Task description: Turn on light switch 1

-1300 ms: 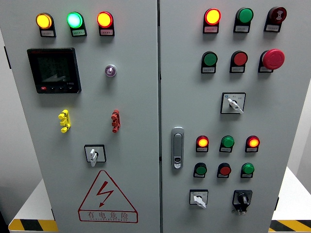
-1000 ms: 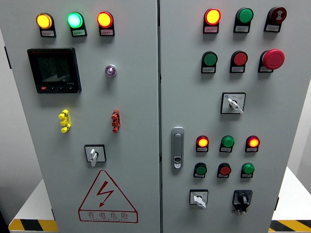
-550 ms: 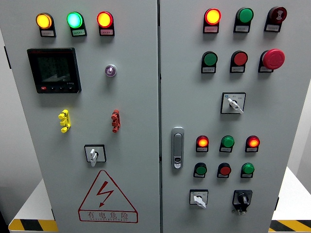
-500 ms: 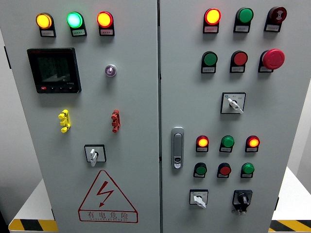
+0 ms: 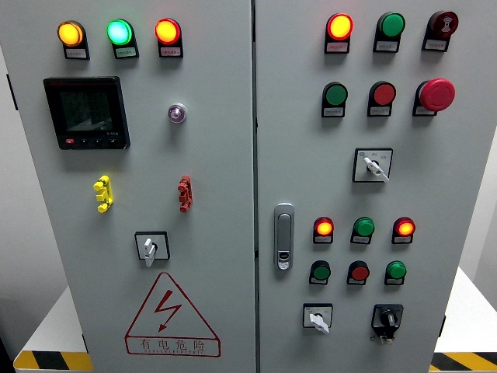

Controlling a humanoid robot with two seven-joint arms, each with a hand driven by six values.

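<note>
A grey electrical cabinet (image 5: 217,171) with two doors fills the head view. The left door carries three lit lamps, amber (image 5: 70,33), green (image 5: 119,32) and amber-red (image 5: 167,31), a black meter display (image 5: 86,113), a small purple-centred button (image 5: 176,113), a yellow toggle switch (image 5: 102,193), a red toggle switch (image 5: 184,193) and a white rotary selector (image 5: 151,247). No label shows which switch is number 1. Neither of my hands appears in the picture.
The right door holds a chrome latch handle (image 5: 284,236), rows of red and green lamps and buttons, a red mushroom stop button (image 5: 437,94), two white selectors (image 5: 374,165) (image 5: 318,318) and a black key switch (image 5: 387,319). A triangular shock warning sticker (image 5: 169,316) sits low on the left door.
</note>
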